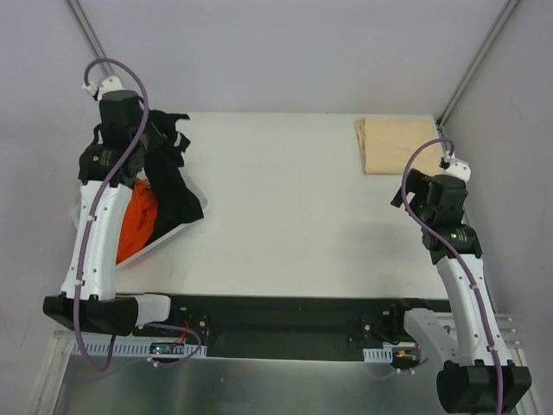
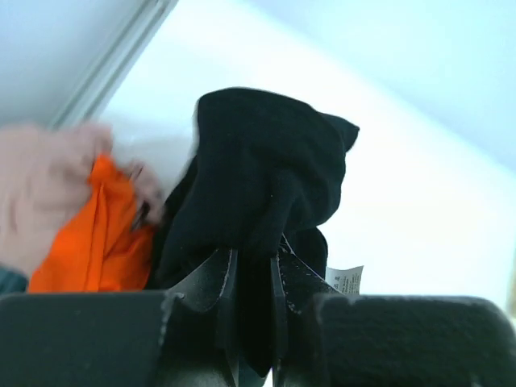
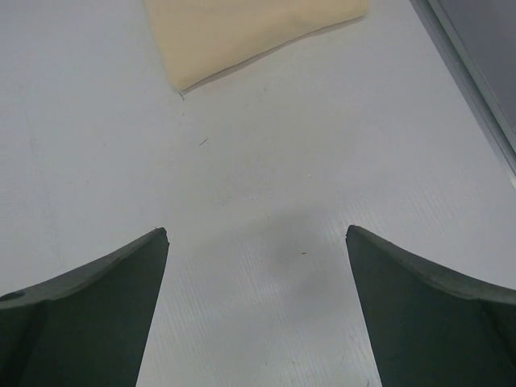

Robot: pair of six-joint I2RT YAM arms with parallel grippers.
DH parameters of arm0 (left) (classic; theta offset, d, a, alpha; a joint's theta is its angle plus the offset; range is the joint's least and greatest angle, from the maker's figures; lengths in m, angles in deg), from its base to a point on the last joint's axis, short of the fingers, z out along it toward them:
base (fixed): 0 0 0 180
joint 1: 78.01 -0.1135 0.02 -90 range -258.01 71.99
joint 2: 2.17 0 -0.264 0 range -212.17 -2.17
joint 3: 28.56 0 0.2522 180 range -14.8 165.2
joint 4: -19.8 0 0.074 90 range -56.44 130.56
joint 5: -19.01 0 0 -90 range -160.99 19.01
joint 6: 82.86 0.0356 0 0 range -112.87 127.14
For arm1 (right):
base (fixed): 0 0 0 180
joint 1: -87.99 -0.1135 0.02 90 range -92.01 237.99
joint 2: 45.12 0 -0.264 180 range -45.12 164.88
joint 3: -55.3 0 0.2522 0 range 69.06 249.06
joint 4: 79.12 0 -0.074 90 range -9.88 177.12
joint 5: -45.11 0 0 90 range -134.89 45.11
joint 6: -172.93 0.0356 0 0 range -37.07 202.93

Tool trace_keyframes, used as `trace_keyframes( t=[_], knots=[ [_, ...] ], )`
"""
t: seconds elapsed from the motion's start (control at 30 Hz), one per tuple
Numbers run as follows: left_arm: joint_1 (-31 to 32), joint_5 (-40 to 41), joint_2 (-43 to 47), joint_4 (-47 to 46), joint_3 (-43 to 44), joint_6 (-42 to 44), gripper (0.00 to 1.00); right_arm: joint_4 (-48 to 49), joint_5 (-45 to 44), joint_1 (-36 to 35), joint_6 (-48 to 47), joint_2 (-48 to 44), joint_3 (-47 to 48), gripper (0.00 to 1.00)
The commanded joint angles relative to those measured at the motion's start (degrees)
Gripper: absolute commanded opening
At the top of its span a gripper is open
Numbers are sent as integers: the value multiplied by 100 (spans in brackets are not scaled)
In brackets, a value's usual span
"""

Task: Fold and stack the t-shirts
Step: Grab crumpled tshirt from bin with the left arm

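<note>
A bunch of the black t-shirt point(image 2: 266, 161) is pinched between the nearly closed fingers of the left gripper point(image 2: 254, 258), at the far left of the bench point(image 1: 294, 216). The orange t-shirt point(image 2: 97, 234) is seen just beside it. The right gripper point(image 3: 256, 242) is spread wide above bare bench, and the folded tan t-shirt point(image 3: 242, 32) lies apart from it, farther back.

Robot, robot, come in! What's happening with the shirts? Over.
Left fingers shut on black t-shirt. Right fingers open, empty. Tan t-shirt folded, far right. Nothing blocking.
</note>
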Motion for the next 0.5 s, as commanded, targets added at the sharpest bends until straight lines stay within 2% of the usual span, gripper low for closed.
trace_keyframes(
  t=[0.0,0.1,0.17,0.23,0.37,0.43,0.47],
  knots=[
    [-14,-537,235,-469,1188,552,0,-71,-103,-35,90,-292,374,97],
    [-14,-1608,51,-724,1925,710,0,-71,-94,-35,99,-388,453,97],
    [21,-2767,-194,-830,2332,816,0,-89,-111,-35,125,-450,488,97],
    [344,-3453,-362,-996,2903,955,0,-124,-129,-27,152,-503,523,97],
    [1371,-3658,-897,-1208,3686,1534,0,-238,-243,-35,126,-652,497,97],
    [1576,-4000,-1144,-1331,4239,1476,0,-299,-304,-35,108,-723,497,97],
    [1664,-4419,-1415,-1401,4650,1396,0,-326,-366,-35,108,-749,514,97]
  ],
)
